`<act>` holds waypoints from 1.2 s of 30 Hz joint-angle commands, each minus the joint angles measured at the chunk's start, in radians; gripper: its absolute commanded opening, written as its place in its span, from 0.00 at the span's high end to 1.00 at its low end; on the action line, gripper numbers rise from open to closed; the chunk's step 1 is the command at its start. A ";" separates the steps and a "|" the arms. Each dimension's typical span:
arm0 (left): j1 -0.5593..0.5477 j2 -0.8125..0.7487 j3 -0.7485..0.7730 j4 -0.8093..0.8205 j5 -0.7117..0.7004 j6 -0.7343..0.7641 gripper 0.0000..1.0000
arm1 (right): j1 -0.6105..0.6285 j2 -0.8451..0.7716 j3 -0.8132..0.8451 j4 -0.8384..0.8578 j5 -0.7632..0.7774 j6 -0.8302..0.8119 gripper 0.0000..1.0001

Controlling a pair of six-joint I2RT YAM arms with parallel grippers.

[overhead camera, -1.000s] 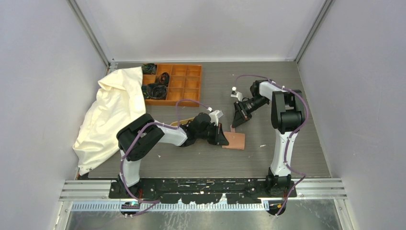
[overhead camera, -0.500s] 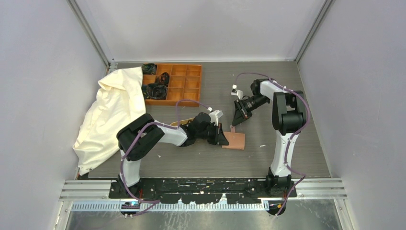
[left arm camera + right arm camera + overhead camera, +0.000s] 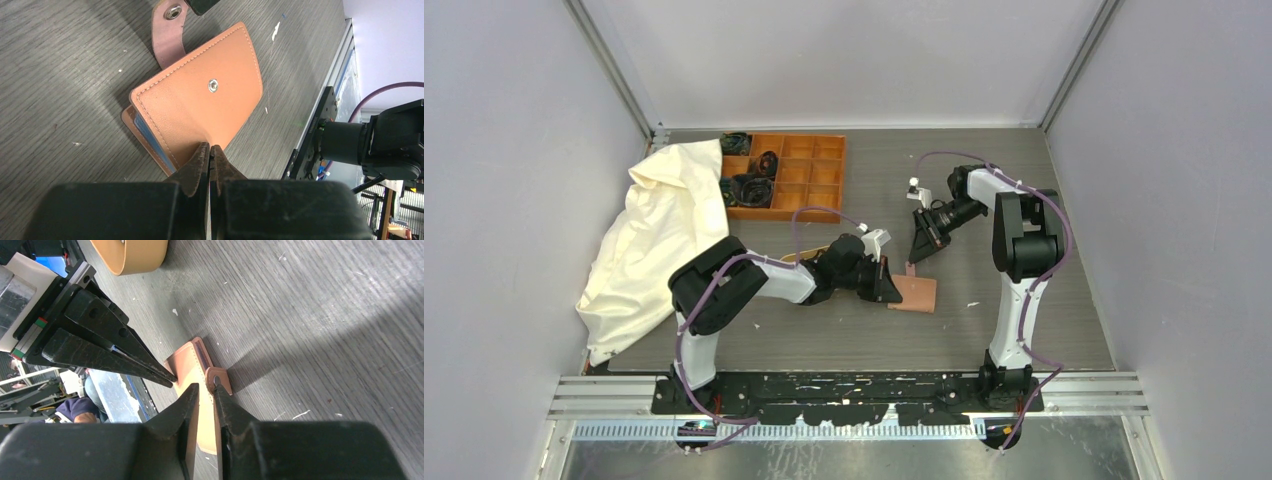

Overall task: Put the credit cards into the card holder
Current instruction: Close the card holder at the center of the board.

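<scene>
Overhead, a grey wood-grain table (image 3: pixel 874 340) is enclosed by pale walls (image 3: pixel 844 50). A cream cloth (image 3: pixel 649 240) and an orange compartment box (image 3: pixel 799 175) are seen at the left. The card holder (image 3: pixel 200 105) is pressed mid-table by the closed left gripper (image 3: pixel 209 148), with a pale blue card (image 3: pixel 150 134) tucked inside. Its strap (image 3: pixel 167 35) is met by the right gripper (image 3: pixel 205 386), whose jaws are set narrowly apart; a grip cannot be told.

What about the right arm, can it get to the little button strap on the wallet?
Probably yes. The right end effector has its tips right at the snap strap of the card holder, nothing between. The left end effector sits at the opposite edge, out of the way.
</scene>
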 commanded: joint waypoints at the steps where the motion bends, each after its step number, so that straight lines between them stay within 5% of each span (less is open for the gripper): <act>1: 0.004 0.036 0.011 -0.054 -0.035 0.023 1.00 | 0.003 -0.039 -0.003 -0.001 0.013 -0.003 0.75; 20: 0.004 0.044 0.018 -0.054 -0.028 0.021 1.00 | 0.029 -0.050 -0.025 0.056 0.043 0.031 0.84; 36: 0.004 0.047 0.020 -0.054 -0.021 0.018 1.00 | 0.040 -0.057 -0.024 0.089 0.056 0.061 0.80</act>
